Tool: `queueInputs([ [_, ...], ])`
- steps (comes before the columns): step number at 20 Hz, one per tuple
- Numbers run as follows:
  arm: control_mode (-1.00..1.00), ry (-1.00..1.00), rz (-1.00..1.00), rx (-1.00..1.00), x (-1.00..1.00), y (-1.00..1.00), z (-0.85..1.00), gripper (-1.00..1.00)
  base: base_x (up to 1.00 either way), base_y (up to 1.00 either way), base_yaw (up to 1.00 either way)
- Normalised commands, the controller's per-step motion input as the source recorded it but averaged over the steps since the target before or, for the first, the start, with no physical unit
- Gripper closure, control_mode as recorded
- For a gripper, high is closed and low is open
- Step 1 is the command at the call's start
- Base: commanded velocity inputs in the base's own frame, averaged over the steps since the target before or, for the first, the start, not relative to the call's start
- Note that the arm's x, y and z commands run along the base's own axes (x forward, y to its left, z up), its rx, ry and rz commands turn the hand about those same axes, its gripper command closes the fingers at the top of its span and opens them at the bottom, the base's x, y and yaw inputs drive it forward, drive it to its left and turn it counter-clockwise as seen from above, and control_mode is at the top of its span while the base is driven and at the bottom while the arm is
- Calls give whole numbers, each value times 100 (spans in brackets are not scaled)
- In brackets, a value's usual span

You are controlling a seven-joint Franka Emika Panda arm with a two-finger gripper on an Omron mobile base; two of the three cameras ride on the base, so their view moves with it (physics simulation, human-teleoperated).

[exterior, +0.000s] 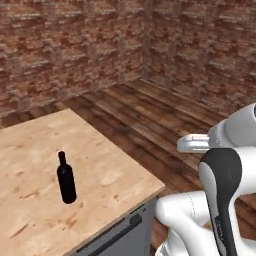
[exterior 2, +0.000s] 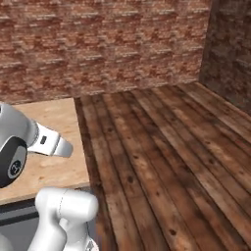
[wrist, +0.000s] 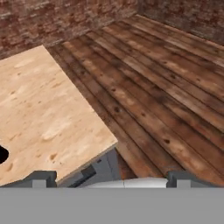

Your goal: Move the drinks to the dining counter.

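Note:
A tall black wine bottle [exterior: 66, 179] stands upright on the light wood top of the dining counter [exterior: 115, 170], left of its near right corner. A dark sliver of the bottle [wrist: 2, 154] touches the left edge of the hand view. My gripper [wrist: 113, 180] hovers above my own base, short of the counter's corner, and looks down over it, well to the right of the bottle. It is open, its two dark fingertips [wrist: 41, 177] stand far apart, and nothing is between them.
The counter has a grey base with a dark handle [exterior: 117, 235] under its front edge. Dark wood plank floor [exterior 2: 166, 162] stretches right of the counter to brick walls [exterior 2: 108, 44]. My white arm [exterior: 220, 175] fills the lower right of the left base view.

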Motion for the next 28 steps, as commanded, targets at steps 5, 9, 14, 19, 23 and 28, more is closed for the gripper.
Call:
queueInputs([
  [5, 100, 0, 0, 0, 0, 0, 0, -100, 0, -4, -98],
  [9, 100, 0, 0, 0, 0, 0, 0, -100, 0, 0, -100],
  [14, 100, 0, 0, 0, 0, 0, 0, -100, 0, 0, -100],
  [19, 100, 0, 0, 0, 0, 0, 0, -100, 0, 0, -100],
  [23, 100, 0, 0, 0, 0, 0, 0, -100, 0, 0, -100],
  [28, 100, 0, 0, 0, 0, 0, 0, -100, 0, 0, -100],
])
